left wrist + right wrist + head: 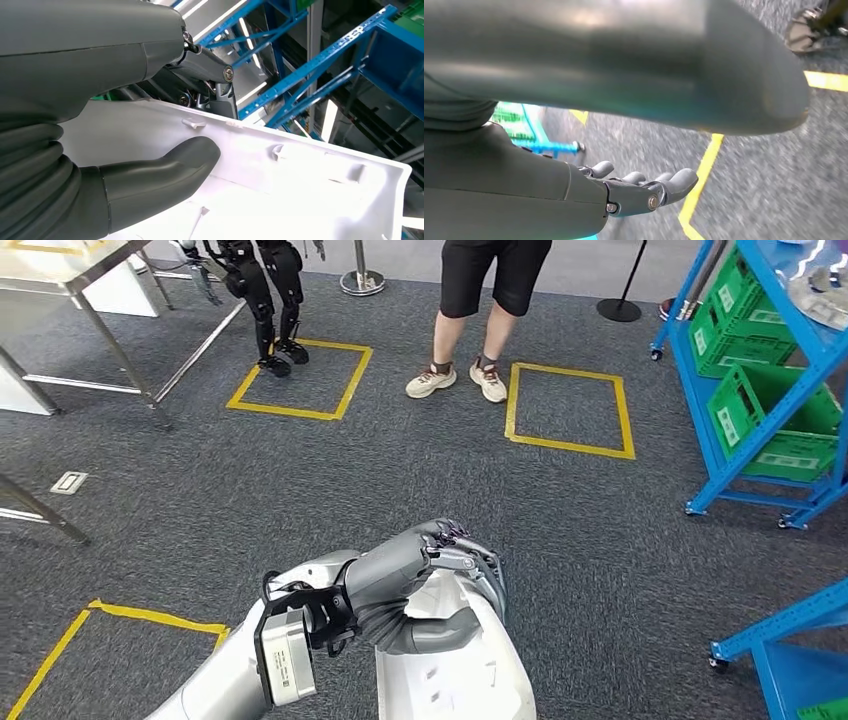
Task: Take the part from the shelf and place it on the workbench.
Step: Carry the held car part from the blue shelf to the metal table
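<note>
My left hand (430, 575) grips a white plastic part (455, 670) low in the middle of the head view, thumb on its near face and fingers over its far edge. Close up, in the left wrist view, the thumb (165, 172) presses on the part (300, 185), a moulded white panel with small clips along its rim. My right hand (644, 190) hangs over the grey carpet with its fingers stretched out and apart, holding nothing.
A blue shelf rack (770, 370) with green crates (775, 420) stands at the right. A person (480, 310) stands ahead by yellow floor squares (570, 410). Another robot's legs (265, 300) and a metal-legged table (90, 300) are at the far left. Yellow tape (150, 618) marks the floor near me.
</note>
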Controlling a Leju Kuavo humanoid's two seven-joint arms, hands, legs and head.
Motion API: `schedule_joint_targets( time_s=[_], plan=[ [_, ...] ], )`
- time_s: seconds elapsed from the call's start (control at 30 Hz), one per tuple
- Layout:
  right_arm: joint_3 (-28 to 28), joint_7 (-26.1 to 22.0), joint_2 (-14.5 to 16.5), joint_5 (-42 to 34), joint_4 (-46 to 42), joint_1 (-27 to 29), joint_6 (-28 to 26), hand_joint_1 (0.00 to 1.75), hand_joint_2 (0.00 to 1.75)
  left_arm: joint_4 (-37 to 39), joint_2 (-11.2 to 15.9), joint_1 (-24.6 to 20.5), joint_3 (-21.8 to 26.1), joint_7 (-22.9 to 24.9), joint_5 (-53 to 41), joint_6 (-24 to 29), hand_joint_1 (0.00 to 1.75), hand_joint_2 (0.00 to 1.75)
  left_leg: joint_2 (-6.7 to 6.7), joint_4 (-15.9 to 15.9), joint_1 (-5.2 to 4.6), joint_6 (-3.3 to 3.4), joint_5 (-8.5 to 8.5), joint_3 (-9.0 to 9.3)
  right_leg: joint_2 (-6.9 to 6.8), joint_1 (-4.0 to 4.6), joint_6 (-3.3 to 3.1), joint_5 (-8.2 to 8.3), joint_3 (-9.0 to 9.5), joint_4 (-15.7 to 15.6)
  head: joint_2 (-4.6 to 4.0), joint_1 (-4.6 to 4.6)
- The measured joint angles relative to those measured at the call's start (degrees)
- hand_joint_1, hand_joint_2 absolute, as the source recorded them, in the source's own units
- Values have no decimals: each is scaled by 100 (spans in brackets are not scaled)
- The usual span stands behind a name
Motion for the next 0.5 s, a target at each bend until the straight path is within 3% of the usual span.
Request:
schedule_joint_targets(
  time_s=[0.07,0.13,0.17,0.23,0.3,0.37,0.4,0.43,0.5],
  plan=[
    [3,-29,4,7,0,-2,-2,0,0,0,-3,-7,0,0,-2,-3,175,175,-136,43,10,-90,-8,-57,164,-12,-21,58,137,-326,0,10],
    [16,-72,7,10,0,-11,-8,0,0,0,1,-10,0,1,0,-8,175,175,-259,24,29,-176,19,-99,57,9,-111,60,140,-347,0,11],
    [29,-93,8,12,0,-21,-11,0,0,-1,8,-13,0,1,1,-9,175,175,-226,42,32,-207,8,-120,-12,13,-158,69,147,-360,0,8],
    [53,-108,10,12,0,-34,-17,0,0,-2,20,-29,0,0,3,-13,175,175,68,344,21,-253,-178,-270,-154,13,-240,82,158,-386,-1,-36],
    [60,-107,10,12,0,-15,-20,0,0,1,24,-40,-1,1,4,-16,175,175,397,1025,18,-278,-524,-595,-313,49,-285,71,161,-389,-1,-80],
    [60,-105,10,10,0,3,-20,0,0,13,24,-37,-2,1,4,-19,175,175,483,1549,26,-283,-687,-846,-493,78,-304,60,161,-388,0,-85],
    [60,-105,10,9,0,0,-22,0,0,19,24,-36,-3,1,4,-21,175,175,503,1538,25,-274,-620,-834,-577,87,-310,54,165,-387,0,-86],
    [60,-105,11,7,0,-9,-24,0,0,22,23,-39,-3,1,4,-24,175,175,542,1298,19,-255,-462,-703,-653,95,-310,47,176,-387,0,-87],
    [60,-105,14,4,0,-20,-28,0,0,24,19,-57,-4,0,5,-30,175,175,813,527,-34,-174,-143,-292,-789,115,-292,22,214,-384,-1,-89]
  ],
)
